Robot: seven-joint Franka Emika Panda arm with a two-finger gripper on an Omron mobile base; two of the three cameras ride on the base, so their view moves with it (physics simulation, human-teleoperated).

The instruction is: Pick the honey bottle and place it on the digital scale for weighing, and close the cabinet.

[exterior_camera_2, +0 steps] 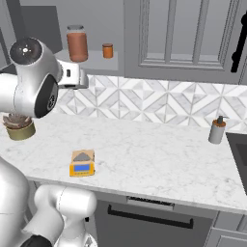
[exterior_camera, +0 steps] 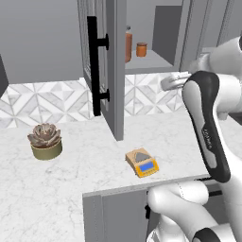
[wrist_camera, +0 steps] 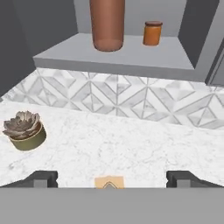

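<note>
Pincer point(wrist_camera: 112, 179) spread wide, empty. Honey bottle point(wrist_camera: 106, 24) stands on cabinet point(exterior_camera: 106, 66) shelf at 12 o'clock, small jar point(wrist_camera: 152, 33) at its 3. You risk clipping that jar or toppling the bottle going in.

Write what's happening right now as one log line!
tool: open, holding nothing | honey bottle: on cabinet shelf beside small orange jar | digital scale: bare on counter | cabinet door: open

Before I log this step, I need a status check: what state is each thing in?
honey bottle: upright on the cabinet shelf, lid on
digital scale: on the counter, plate bare
cabinet: door open
gripper: open, holding nothing
small orange jar: upright on the shelf
</note>
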